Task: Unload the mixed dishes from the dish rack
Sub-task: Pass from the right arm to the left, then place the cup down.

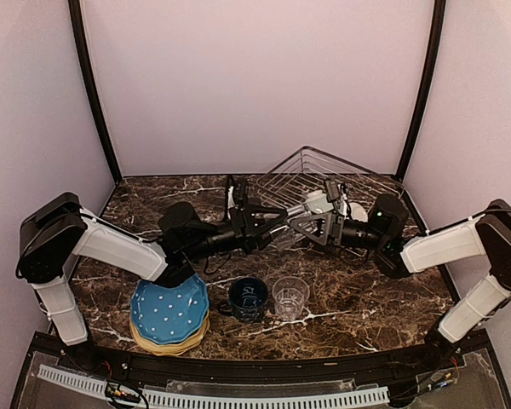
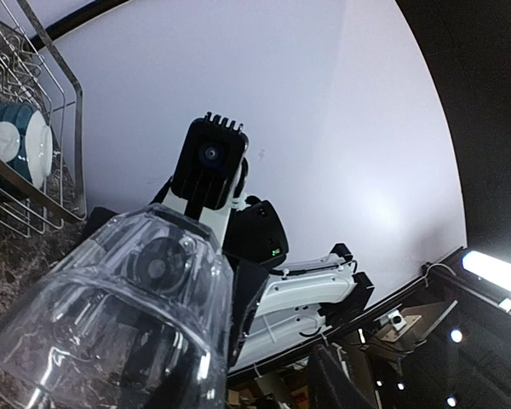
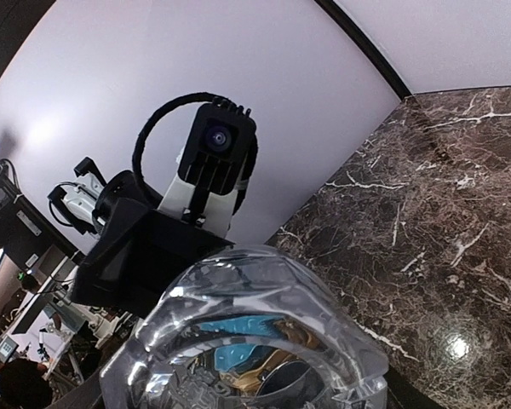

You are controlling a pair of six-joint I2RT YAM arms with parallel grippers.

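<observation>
The two arms meet in the middle of the table (image 1: pixel 366 290), just in front of the dish rack (image 1: pixel 302 166), and a clear glass (image 1: pixel 284 239) hangs between the left gripper (image 1: pixel 271 223) and the right gripper (image 1: pixel 307 223). It is above the table, not in the rack and not set down. Each wrist camera sees the glass very near and, above it, the camera of the other arm. The fingers themselves are hidden behind the glass, so I cannot tell which gripper is clamped on it, or if both are.

This looks to me like a hand-over from one arm to the other. To do it well, the receiving side should close firmly on the wall of the glass before the giving side lets go – clear glass is smooth and can slip. After that, it should be carried low and put upright beside the other glass (image 1: pixel 290 296) and the mug (image 1: pixel 249 298), apart from the stack of plates (image 1: pixel 169 311). Bowls (image 2: pixel 36 146) lie in the rack – the task is not finished
</observation>
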